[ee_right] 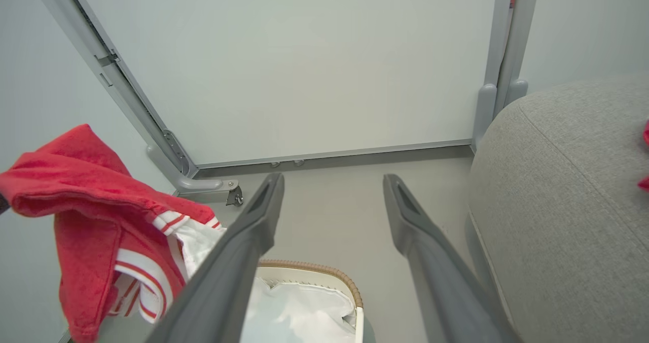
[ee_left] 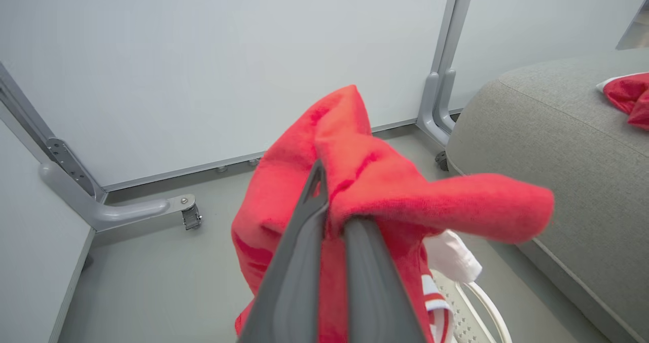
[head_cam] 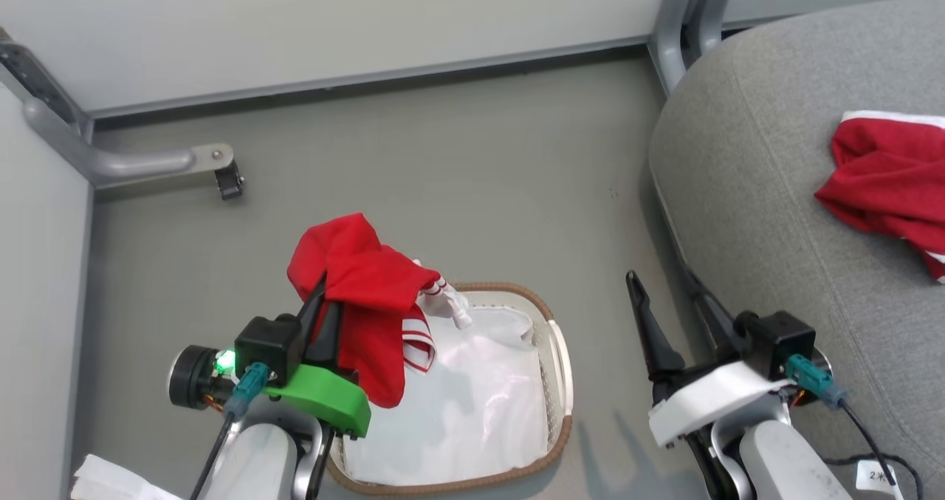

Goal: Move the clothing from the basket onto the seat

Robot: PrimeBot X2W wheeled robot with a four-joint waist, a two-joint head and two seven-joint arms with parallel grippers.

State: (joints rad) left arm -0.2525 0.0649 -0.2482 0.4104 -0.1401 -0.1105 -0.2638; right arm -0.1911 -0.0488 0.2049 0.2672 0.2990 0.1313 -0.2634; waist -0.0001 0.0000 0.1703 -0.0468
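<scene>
Evidently, a red garment (head_cam: 354, 278) is pinched above the basket (head_cam: 562, 382) by the left pincer (head_cam: 322, 293) for the seat (head_cam: 753, 190), the right pincer (ee_right: 333, 181) spread.

Two red garments (head_cam: 358, 282) (head_cam: 886, 175), one basket (head_cam: 509, 288), one white liner (head_cam: 472, 411), one seat (head_cam: 753, 227)

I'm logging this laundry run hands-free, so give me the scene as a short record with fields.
basket: oval white perforated plastic basket with brown woven rim, white cloth liner showing inside
seat: large grey woven-fabric cushion, second red garment lying on it
held garment: soft bright red fabric garment with white striped cuffs, hanging over the basket's left side
left fingers: shut on the held garment
right fingers: open, empty, between basket and seat
</scene>
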